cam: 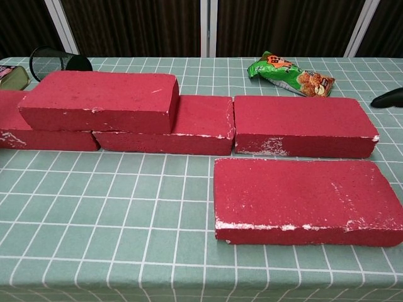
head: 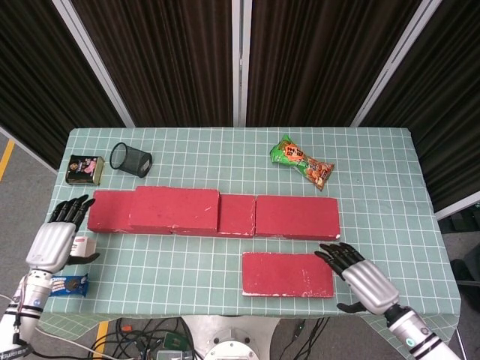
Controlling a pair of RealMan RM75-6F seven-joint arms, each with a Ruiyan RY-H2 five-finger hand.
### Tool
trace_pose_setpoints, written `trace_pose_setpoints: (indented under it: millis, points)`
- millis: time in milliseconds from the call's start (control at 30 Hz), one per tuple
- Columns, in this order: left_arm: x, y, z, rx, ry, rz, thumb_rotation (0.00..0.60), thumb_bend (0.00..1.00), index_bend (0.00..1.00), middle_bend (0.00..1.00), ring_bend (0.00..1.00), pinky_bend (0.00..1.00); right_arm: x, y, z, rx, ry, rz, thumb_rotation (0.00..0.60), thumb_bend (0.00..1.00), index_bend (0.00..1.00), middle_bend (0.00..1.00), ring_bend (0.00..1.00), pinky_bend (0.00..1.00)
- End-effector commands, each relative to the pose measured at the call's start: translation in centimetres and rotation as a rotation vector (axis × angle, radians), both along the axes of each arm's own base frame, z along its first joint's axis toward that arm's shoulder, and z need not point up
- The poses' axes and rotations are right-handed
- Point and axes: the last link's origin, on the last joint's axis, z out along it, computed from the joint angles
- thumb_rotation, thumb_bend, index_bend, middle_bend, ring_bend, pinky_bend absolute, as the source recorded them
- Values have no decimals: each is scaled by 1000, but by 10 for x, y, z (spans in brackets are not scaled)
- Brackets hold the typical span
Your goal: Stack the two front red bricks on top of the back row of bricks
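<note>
Both robot hands held nothing: the right robot hand (head: pixel 361 279) hovered just beside the right end of the front brick (head: pixel 287 274), fingers spread apart and pointing toward it, while the left robot hand (head: pixel 54 238) hung at the bench's left edge with its fingers likewise apart, near the left end of the back row. That front brick lay flat on the bench (head: pixel 375 187), just ahead of the back row's right brick (head: pixel 297 217) and apart from it by a narrow strip of cloth. One stacked brick (head: pixel 174 209) sat on top of the back row toward its left, overlapping the left brick (head: pixel 109 211) and the middle brick (head: pixel 237 215), as the chest view showed plainly. In that chest view a dark fingertip of the right robot hand showed only at the right edge. Behind the row stood a black mesh cup (head: pixel 130 159) and a small tin (head: pixel 83 169) at the left, with a green snack bag (head: pixel 301 162) at the right. A white box (head: pixel 81 246) and a blue packet (head: pixel 66 285) lay by the left robot hand.
</note>
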Motion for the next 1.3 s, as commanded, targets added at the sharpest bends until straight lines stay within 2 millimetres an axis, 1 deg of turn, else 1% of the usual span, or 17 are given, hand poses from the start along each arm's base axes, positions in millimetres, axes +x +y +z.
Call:
trace_pose_setpoints:
  millis: [33,200,333,467,633,967,1300]
  points:
    - [-3,-1,0,-4,4,2,600,0,35,0,0,0,16,-6,-25,62,7,28,600,0,0,0,0,0]
    - [-10,-4,1,-17,42,22,600,0,35,0,0,0,27,-14,-47,85,10,31,600,0,0,0,0,0]
    - [-14,-6,4,-6,37,28,600,0,35,0,0,0,29,-21,-60,97,23,14,600,0,0,0,0,0]
    - [-16,-9,7,1,23,29,600,0,35,0,0,0,27,-28,-70,108,32,-8,600,0,0,0,0,0]
    - [-17,-10,8,8,-17,29,600,0,35,0,0,0,25,-34,-77,129,28,-41,600,0,0,0,0,0]
    - [-18,-12,11,11,-40,22,600,0,35,0,0,0,25,-43,-88,165,20,-76,600,0,0,0,0,0]
    - [-21,-7,12,-28,-62,53,600,0,35,0,0,0,26,-49,-93,189,-1,-94,600,0,0,0,0,0]
